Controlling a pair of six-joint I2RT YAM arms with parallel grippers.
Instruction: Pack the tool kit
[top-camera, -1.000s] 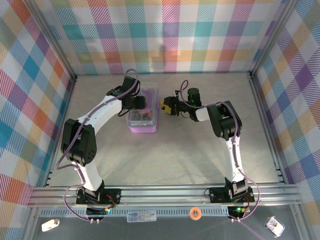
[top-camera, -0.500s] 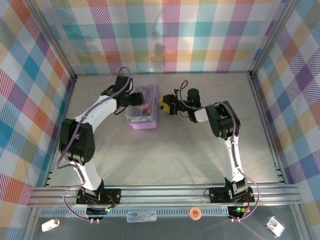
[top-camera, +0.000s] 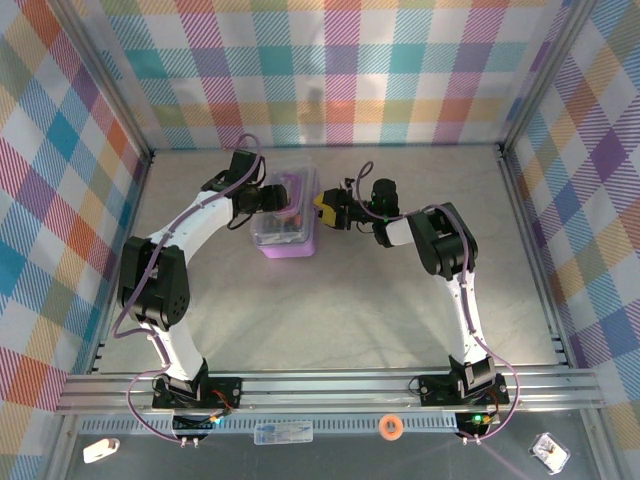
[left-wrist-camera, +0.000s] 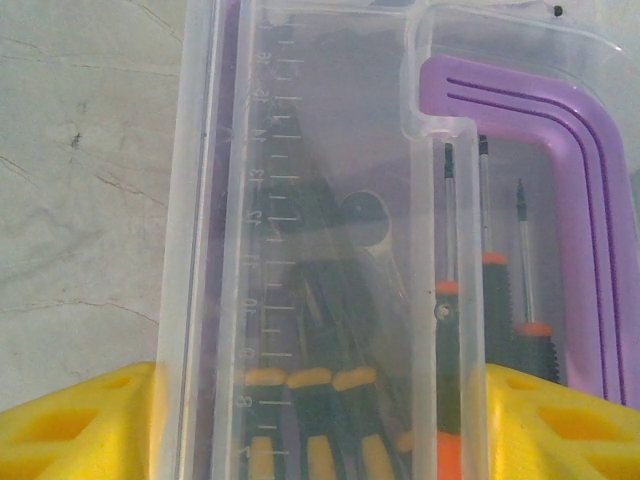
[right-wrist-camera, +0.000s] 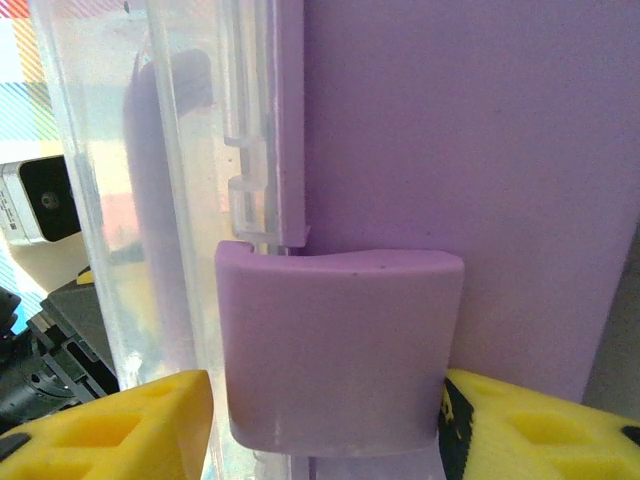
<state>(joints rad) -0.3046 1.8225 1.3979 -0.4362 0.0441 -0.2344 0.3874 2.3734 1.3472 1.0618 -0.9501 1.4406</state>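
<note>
Left gripper (left-wrist-camera: 322, 410): yellow pads clamp clear lid (left-wrist-camera: 300, 150) of case (top-camera: 288, 250), one at outer edge, other at handle cutout. Right gripper (right-wrist-camera: 325, 405): pads flank purple latch (right-wrist-camera: 340, 340) on case side; squeezing or just beside it, cannot tell. Screwdrivers (left-wrist-camera: 487, 300) inside blurred through lid, grips cut off at frame edge; dark shapes beside them unclear. Case lilac, lid lying over base, embossed ruler marks, purple handle (left-wrist-camera: 590, 200). Sits far middle of grey table (top-camera: 330, 310). Plaid walls (top-camera: 330, 70) around.
</note>
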